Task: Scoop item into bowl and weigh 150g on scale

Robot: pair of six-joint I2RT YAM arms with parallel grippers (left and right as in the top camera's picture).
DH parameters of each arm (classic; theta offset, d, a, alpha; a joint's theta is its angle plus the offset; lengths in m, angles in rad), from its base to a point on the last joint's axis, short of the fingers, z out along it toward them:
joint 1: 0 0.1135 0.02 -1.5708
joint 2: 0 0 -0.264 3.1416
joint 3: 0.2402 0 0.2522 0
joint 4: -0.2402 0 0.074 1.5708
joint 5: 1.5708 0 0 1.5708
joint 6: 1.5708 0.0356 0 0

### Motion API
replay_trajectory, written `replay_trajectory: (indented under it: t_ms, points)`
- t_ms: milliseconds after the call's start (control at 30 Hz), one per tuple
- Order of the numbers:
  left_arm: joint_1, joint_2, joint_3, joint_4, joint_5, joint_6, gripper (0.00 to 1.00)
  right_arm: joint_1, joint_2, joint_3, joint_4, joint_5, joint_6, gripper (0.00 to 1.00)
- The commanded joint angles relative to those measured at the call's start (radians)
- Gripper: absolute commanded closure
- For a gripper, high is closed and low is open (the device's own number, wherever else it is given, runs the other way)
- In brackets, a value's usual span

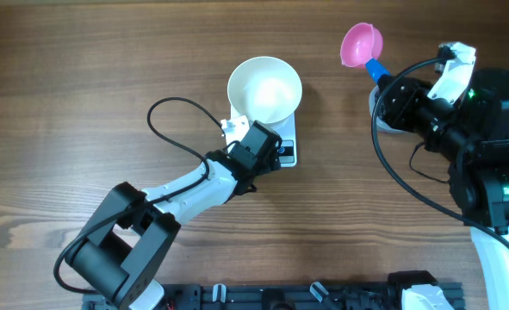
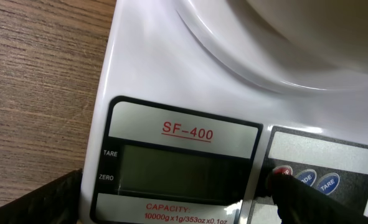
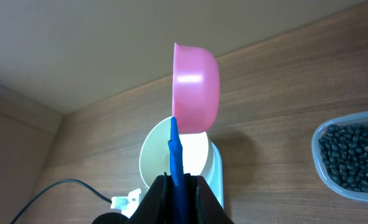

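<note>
The white bowl stands empty on the white scale. My left gripper hovers open over the scale's front edge. In the left wrist view the scale fills the frame and its display is dark. One of the left gripper's fingertips rests at the red button. My right gripper is shut on the blue handle of a pink scoop, held in the air right of the bowl. The item, black beads, lies in a clear tub.
A black cable loops from the left arm. The clear tub sits at the right edge of the right wrist view. Another cable hangs from the right arm. A dark rail runs along the table's near edge.
</note>
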Motion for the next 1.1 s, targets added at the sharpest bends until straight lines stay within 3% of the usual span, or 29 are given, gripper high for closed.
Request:
replay_trajectory:
  t_ms: [0,633,767,1067]
  points:
    - [-0.011,0.018,0.007,0.021,-0.022,0.005,0.0,-0.005,-0.002,0.024,0.002,0.016,-0.019,0.96]
    - [-0.011,0.08,0.008,-0.069,-0.048,0.006,0.0,-0.005,-0.002,0.024,-0.005,0.016,-0.019,0.96]
    - [-0.011,-0.052,0.009,-0.084,-0.047,0.006,0.0,-0.005,-0.002,0.024,-0.005,0.016,-0.019,0.96]
    - [0.022,-0.484,0.009,-0.327,0.059,0.01,0.0,-0.005,-0.002,0.024,-0.033,0.009,-0.018,0.96]
